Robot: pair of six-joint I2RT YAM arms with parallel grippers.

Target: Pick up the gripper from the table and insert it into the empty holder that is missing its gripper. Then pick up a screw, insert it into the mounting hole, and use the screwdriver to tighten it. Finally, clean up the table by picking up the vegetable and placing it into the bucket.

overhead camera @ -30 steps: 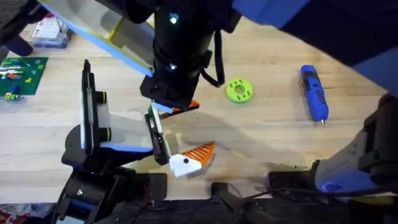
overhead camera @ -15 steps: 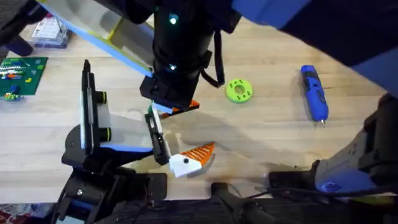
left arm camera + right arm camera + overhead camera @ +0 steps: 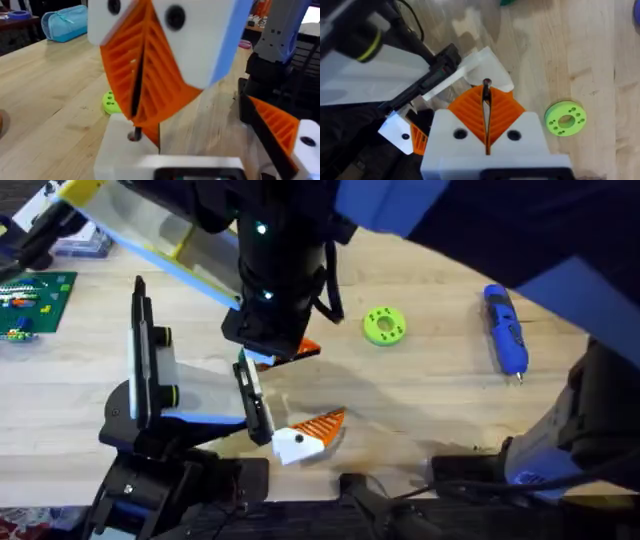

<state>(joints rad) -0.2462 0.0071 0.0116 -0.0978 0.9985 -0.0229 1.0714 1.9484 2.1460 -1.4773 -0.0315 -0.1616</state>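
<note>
Right gripper point(image 3: 485, 95), white with orange ribbed pads, is seen clenched on a small dark screw point(image 3: 486, 83), held point-down over a hole point(image 3: 132, 136) in the left gripper's white finger, apparently to seat it. The narrow black holder point(image 3: 255, 405) lies just below. The blue pen-shaped screwdriver point(image 3: 505, 330) is left lying well apart on the wooden table point(image 3: 420, 395). No writing can be read.
</note>
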